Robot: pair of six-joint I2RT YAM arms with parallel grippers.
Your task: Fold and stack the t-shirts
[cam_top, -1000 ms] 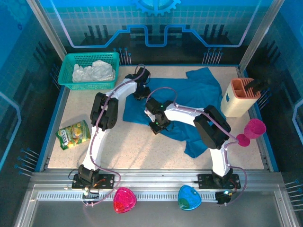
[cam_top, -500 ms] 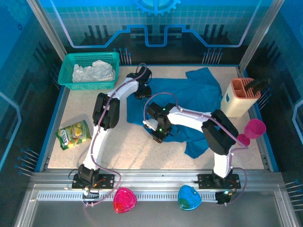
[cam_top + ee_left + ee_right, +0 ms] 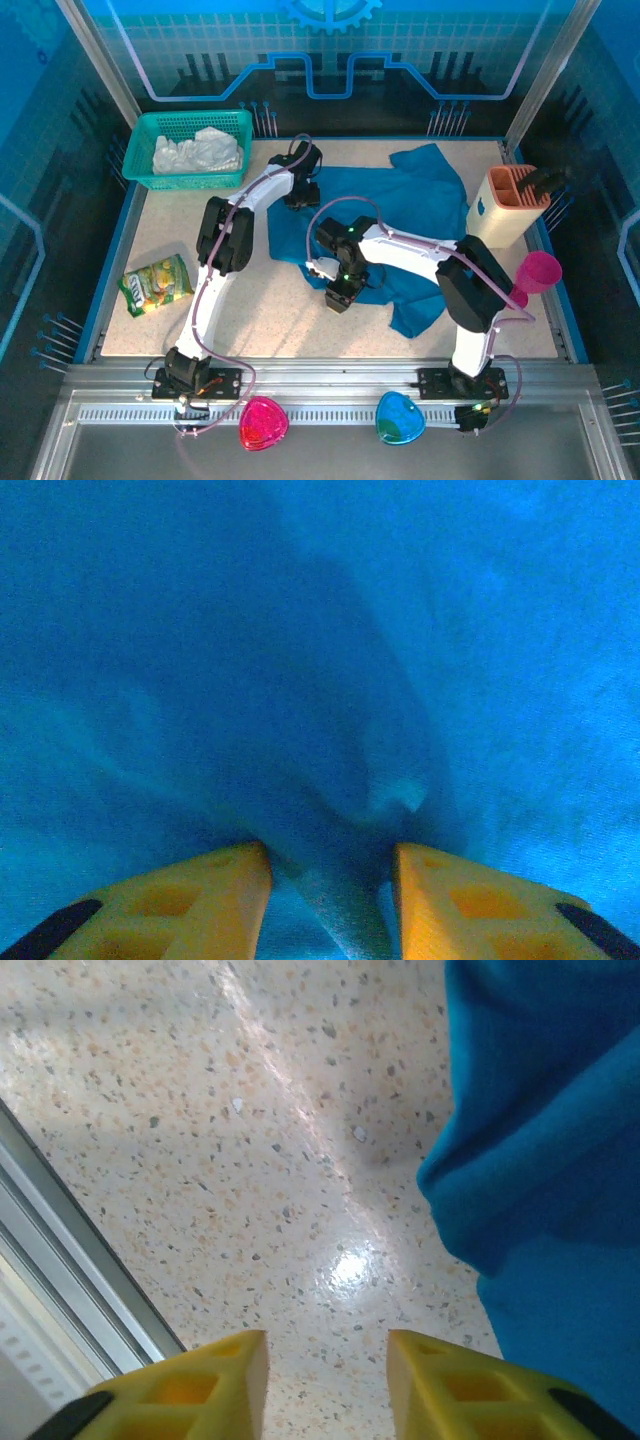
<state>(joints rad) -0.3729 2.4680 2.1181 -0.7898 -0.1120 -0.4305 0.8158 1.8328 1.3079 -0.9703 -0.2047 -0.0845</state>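
The teal-blue t-shirt lies spread and rumpled across the middle and right of the table. My left gripper is down on its far left edge. In the left wrist view the yellow fingers stand apart, open, with a raised ridge of the blue cloth running between them. My right gripper hangs at the shirt's near edge, open over bare tabletop with nothing between its fingers; the shirt's edge lies just to its right. The white t-shirt sits crumpled in the green basket.
A yellow-green snack packet lies near the left edge. At the right edge stand a cream and orange holder and a pink cup. Bare speckled tabletop runs along the near side; a metal rail borders it.
The right gripper moved toward the near edge of the table and opened, letting go of the teal-blue shirt's edge. The left gripper stayed put.
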